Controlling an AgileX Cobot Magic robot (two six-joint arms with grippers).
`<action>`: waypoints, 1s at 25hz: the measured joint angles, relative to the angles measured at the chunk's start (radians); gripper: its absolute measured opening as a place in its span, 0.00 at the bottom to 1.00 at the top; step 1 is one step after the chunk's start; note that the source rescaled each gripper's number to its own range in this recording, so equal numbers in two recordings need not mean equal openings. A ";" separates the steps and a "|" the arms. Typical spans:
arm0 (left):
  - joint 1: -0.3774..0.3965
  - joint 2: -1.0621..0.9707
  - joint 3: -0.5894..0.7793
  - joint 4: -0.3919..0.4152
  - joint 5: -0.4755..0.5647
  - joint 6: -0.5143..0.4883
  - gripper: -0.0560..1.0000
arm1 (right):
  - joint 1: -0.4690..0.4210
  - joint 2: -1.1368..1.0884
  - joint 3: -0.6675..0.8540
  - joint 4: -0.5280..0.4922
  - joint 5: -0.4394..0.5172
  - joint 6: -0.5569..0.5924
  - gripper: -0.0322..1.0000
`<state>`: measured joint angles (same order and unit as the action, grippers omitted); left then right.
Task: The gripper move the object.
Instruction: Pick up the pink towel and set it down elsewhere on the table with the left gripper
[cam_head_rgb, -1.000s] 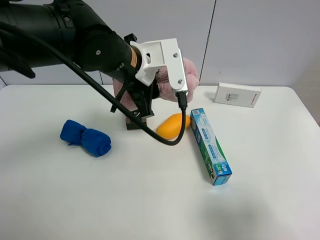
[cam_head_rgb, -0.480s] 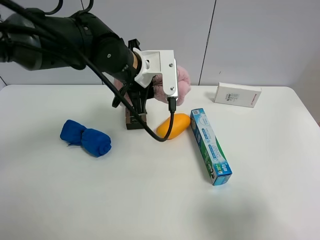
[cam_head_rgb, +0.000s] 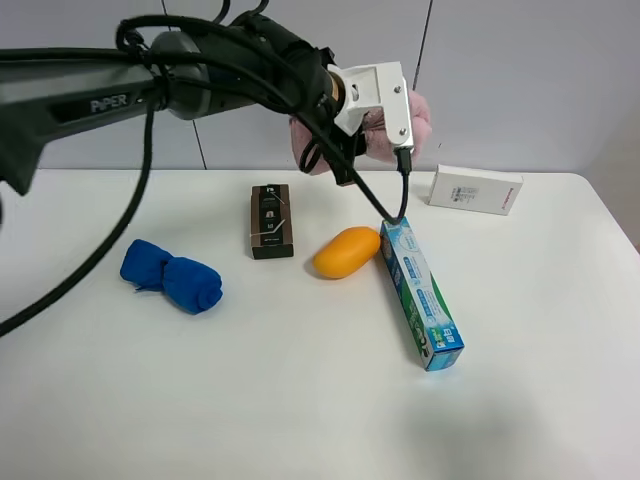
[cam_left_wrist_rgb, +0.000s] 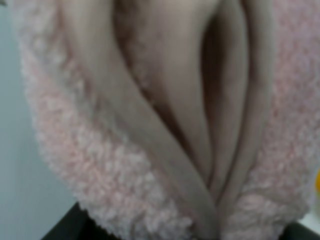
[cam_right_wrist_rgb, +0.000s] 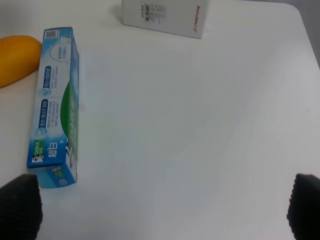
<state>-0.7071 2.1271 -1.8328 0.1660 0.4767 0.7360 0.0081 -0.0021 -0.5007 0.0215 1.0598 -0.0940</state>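
My left gripper (cam_head_rgb: 345, 145), with its white block body and trailing black cable, is shut on the pink fluffy towel (cam_head_rgb: 418, 113) and holds it high above the table's back middle. In the left wrist view the pink towel (cam_left_wrist_rgb: 165, 125) fills nearly the whole frame, blurred and close, with black jaw parts at the lower corners. My right gripper (cam_right_wrist_rgb: 165, 207) is open and empty; only its two black fingertips (cam_right_wrist_rgb: 20, 205) show, wide apart above bare table. It is out of the exterior high view.
On the white table (cam_head_rgb: 300, 400) lie a blue rolled towel (cam_head_rgb: 172, 276), a small black box (cam_head_rgb: 271, 221), an orange fruit (cam_head_rgb: 346, 251), a blue toothpaste box (cam_head_rgb: 421, 292) and a white box (cam_head_rgb: 476, 189). The toothpaste box (cam_right_wrist_rgb: 56, 107) also shows in the right wrist view.
My left gripper has moved right and back with the pink towel, uncovering the black box. The table objects have not moved.
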 joint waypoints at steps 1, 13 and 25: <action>0.009 0.030 -0.038 -0.024 -0.001 0.009 0.06 | 0.000 0.000 0.000 0.000 0.000 0.000 1.00; 0.094 0.281 -0.232 -0.147 -0.066 0.236 0.06 | 0.000 0.000 0.000 0.000 0.000 0.000 1.00; 0.114 0.361 -0.234 -0.190 -0.168 0.245 0.06 | 0.000 0.000 0.000 0.000 0.000 0.000 1.00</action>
<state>-0.5933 2.4879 -2.0668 -0.0237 0.3083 0.9811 0.0081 -0.0021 -0.5007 0.0215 1.0598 -0.0940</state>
